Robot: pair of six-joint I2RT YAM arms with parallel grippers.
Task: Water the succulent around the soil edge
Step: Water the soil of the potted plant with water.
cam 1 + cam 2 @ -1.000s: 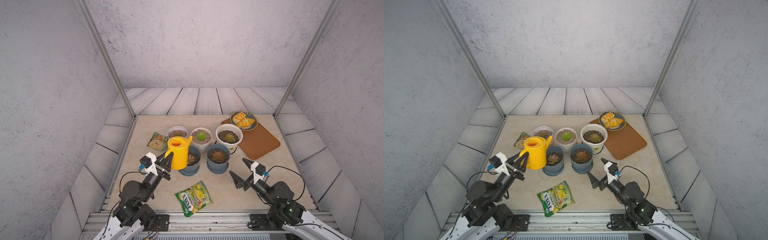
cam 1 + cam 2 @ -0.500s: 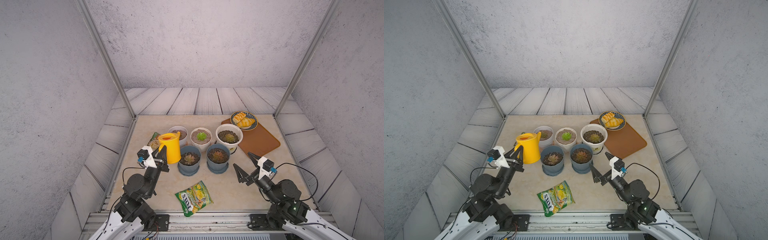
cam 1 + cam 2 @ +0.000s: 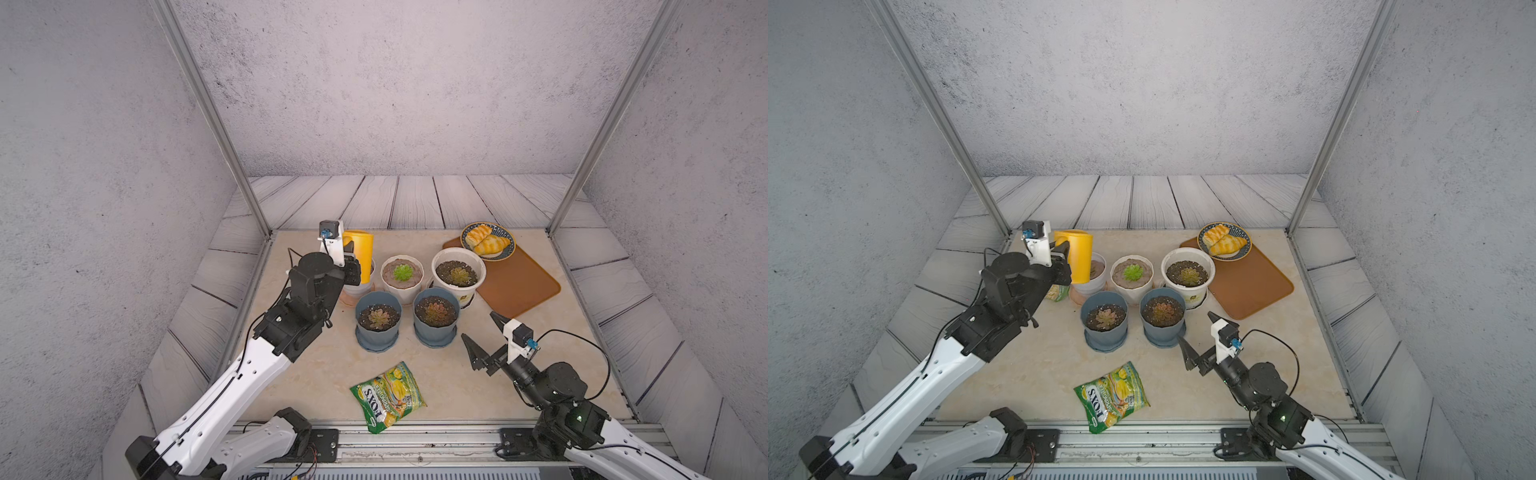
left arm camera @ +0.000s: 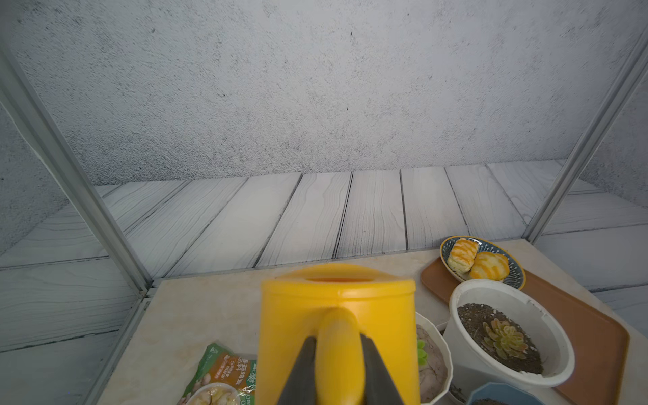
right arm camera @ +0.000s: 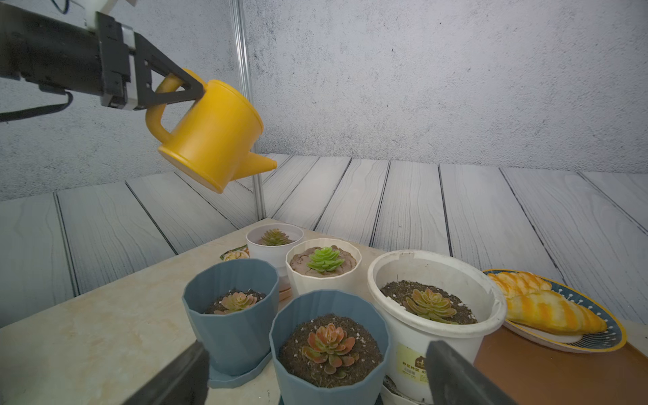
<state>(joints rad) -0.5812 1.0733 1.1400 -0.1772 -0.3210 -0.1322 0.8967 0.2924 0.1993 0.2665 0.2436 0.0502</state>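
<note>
Five succulents (image 3: 402,272) stand potted on the desk (image 3: 316,374). Left fingers (image 4: 302,368) pinch the can (image 5: 210,136) by its handle (image 4: 338,350) (a grip that lets the wrist tip the spout (image 5: 261,164)), holding it tilted near the rear-left pot (image 5: 263,254). Right fingers (image 5: 456,371) stand spread, clear of the pour.

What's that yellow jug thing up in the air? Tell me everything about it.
It is a yellow watering can, plastic-looking: squat round body, looped handle, short spout. It hangs above the table, tipped toward the spout. Only the jaws of the left gripper touch it, clamped on the handle. No water shows.
</note>
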